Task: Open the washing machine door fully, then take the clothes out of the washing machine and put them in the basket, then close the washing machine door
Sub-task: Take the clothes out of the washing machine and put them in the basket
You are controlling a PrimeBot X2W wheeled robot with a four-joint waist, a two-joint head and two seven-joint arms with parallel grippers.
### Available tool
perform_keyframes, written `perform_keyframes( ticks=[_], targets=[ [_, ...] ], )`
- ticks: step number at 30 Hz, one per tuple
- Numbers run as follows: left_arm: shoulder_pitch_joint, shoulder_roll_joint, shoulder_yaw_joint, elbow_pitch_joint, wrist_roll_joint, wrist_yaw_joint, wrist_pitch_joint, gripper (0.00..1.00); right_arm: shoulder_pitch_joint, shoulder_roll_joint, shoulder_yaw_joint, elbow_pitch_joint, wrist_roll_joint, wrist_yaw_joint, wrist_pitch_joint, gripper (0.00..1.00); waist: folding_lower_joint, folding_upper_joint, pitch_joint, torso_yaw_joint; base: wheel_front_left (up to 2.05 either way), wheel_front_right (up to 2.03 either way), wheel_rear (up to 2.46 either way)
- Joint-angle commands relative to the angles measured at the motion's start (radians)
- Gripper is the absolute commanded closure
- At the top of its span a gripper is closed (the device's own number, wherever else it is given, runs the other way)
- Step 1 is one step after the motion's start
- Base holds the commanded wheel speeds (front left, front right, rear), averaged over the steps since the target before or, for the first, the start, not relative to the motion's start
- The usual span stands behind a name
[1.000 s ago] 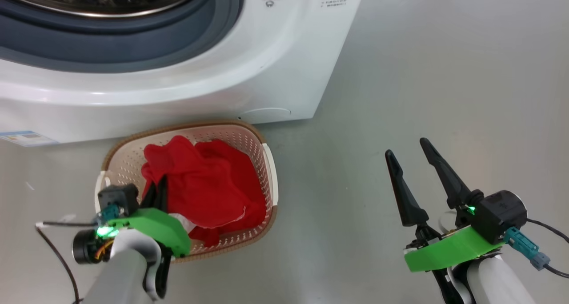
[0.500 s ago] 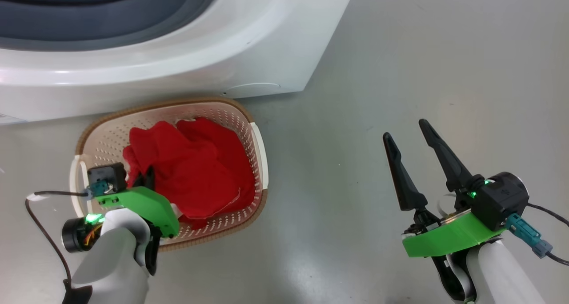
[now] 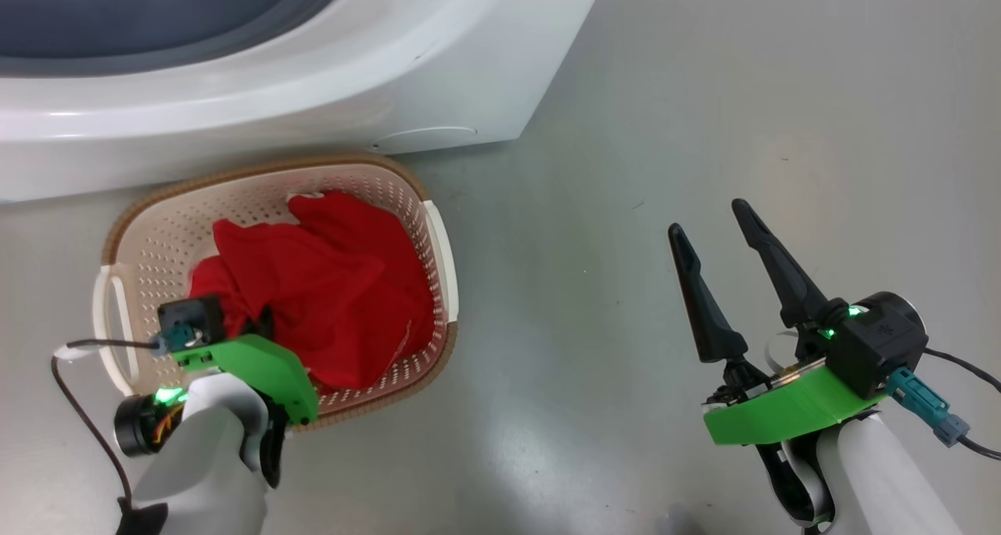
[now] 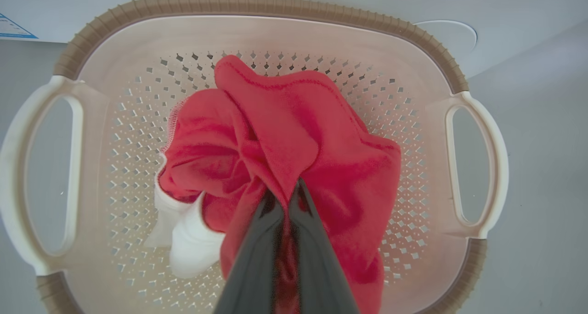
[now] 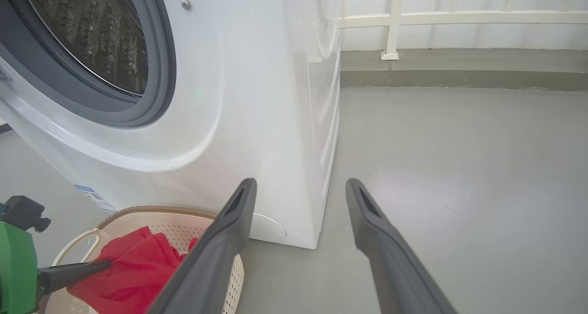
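Left gripper [image 4: 289, 187] pinched on the clothes [image 4: 294, 135], which lie bunched inside the basket [image 4: 257, 4] in front of the washing machine [image 3: 438, 66]; right gripper [image 3: 705, 216] spread wide, empty; release over centre; lift straight up so fabric doesn't snag.

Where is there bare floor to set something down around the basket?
Bare floor lies between the basket and the open right jaws, and beside the washing machine out to the wall kerb. Crowded: the basket, heaped with the clothes, left jaws shut on them, its back rim close to the machine.
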Motion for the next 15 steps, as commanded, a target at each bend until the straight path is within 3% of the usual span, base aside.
perform_keyframes(
  ticks=[1,2,6,7,8,15],
  targets=[
    [-0.009,0.031,0.017,-0.003,-0.009,0.010,-0.007,1.00,-0.003,0.001,0.024,-0.023,0.009,0.006,-0.006,0.00,0.0000,-0.0001,0.007,-0.003,0.00,0.00,0.00],
    [-0.010,0.032,0.016,-0.003,-0.008,0.011,-0.008,1.00,-0.003,0.001,0.024,-0.023,0.009,0.006,-0.006,0.00,0.0000,-0.0001,0.008,-0.003,0.00,0.00,0.00],
    [-0.016,0.031,0.014,-0.001,-0.010,0.016,-0.014,0.13,-0.006,0.001,0.025,-0.021,0.011,0.006,-0.006,0.00,0.0000,-0.0001,0.009,-0.002,0.00,0.00,0.00],
    [-0.017,0.030,0.013,0.000,-0.012,0.015,-0.013,0.05,-0.007,0.001,0.025,-0.020,0.012,0.006,-0.006,0.00,0.0000,-0.0001,0.007,-0.001,0.00,0.00,0.00],
    [-0.018,0.029,0.011,0.000,-0.012,0.015,-0.010,0.00,-0.008,0.001,0.026,-0.018,0.012,0.006,-0.006,0.00,0.0000,-0.0001,0.006,-0.001,0.00,0.00,0.00],
    [-0.027,0.027,-0.007,0.002,-0.011,0.006,0.030,0.00,-0.010,0.001,0.027,-0.009,0.016,0.006,-0.006,0.00,0.0000,-0.0001,-0.015,0.006,0.00,0.00,0.00]
  ],
)
